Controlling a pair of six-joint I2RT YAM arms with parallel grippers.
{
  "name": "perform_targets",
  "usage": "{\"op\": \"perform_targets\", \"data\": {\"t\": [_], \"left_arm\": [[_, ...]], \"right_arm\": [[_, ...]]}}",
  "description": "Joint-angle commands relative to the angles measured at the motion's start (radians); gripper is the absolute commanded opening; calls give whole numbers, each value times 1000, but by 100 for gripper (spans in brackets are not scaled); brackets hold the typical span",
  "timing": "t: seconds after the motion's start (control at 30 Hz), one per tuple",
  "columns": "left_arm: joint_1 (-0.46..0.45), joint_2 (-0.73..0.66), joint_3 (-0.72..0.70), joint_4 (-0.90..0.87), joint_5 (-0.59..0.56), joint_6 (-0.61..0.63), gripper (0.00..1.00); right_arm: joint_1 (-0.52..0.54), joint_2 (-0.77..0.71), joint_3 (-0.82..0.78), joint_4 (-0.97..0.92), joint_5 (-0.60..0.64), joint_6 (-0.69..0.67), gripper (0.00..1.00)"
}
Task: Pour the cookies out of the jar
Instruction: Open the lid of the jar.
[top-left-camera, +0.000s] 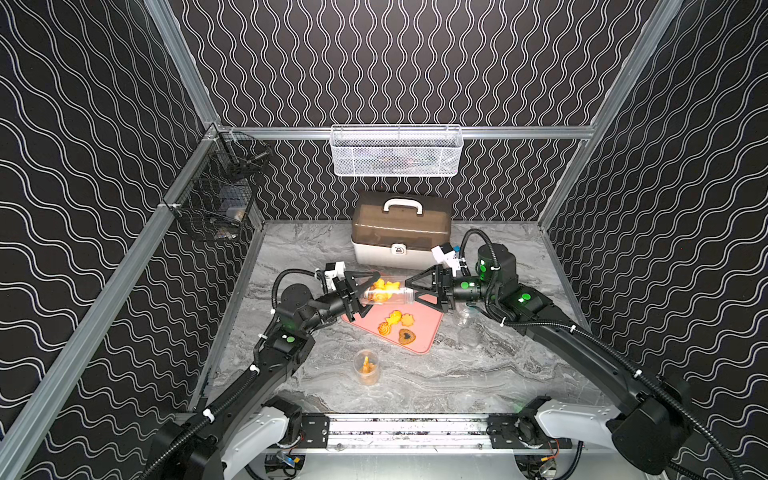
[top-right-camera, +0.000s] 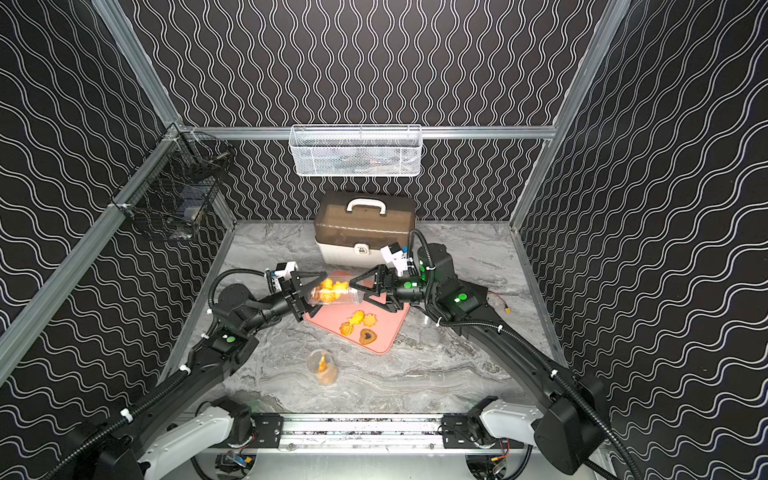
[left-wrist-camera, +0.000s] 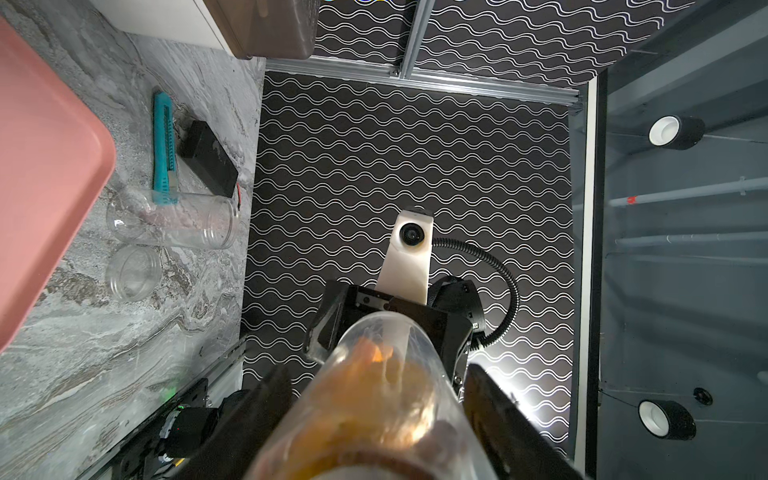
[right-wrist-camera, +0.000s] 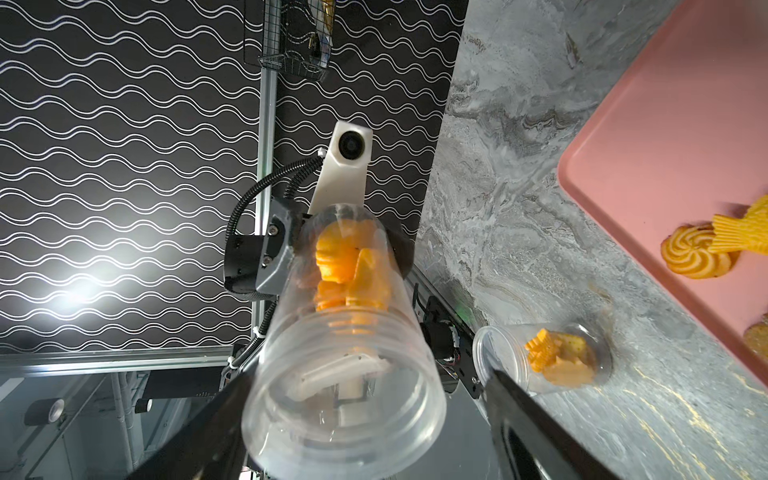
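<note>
**Left tool** (top-left-camera: 368, 293): you have it clamped on the closed end of the jar (top-left-camera: 386, 291), which it holds level above the far end of the tray (top-left-camera: 428, 332). In the left wrist view the jar is a blurred foreground, its base cut off by the frame edge.

**Right tool** (top-left-camera: 412, 291): the fingers are spread either side of the jar's open mouth. In the right wrist view one finger stands clear of the rim. The other overlaps it, and you cannot tell whether it touches.

**Cookies** (top-left-camera: 384, 287): an orange-yellow clump at the jar's closed end, too bunched to count. The mouth half holds none.

**Tray**: pink, lying on the desk (top-left-camera: 457, 382). It carries a small group of loose cookies (top-left-camera: 384, 329), among them a swirl, a flower and a dark-centred heart.

**Second jar** (top-left-camera: 366, 368): upright near the desk's front, with a few cookies inside.

**Empty jar** (left-wrist-camera: 174, 220): clear, standing upright beside the tray. Next to it is a clear round piece (left-wrist-camera: 133, 272); you cannot tell whether it is a lid or a cup. Both are faint in the top views.

**Teal knife** (left-wrist-camera: 163, 145) and **black box** (left-wrist-camera: 208, 164): just beyond the empty jar.

**Case** (top-left-camera: 401, 232): shut, standing against the back wall.

**White mesh basket** (top-left-camera: 397, 151) and **black wire basket** (top-left-camera: 220, 195): hung on the walls. Their contents cannot be made out.
</note>
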Motion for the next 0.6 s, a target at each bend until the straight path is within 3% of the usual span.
{"op": "perform_targets", "data": {"t": [0.0, 0.33, 0.57], "left_arm": [[-1, 0, 1, 77, 15, -27, 64], [-1, -7, 1, 68, 14, -25, 64], [-1, -11, 1, 63, 14, -25, 64]], "right_arm": [[-1, 8, 17, 28, -13, 13, 83], [0, 0, -4, 72, -21, 36, 66], [-1, -23, -22, 64, -10, 24, 64]]}}
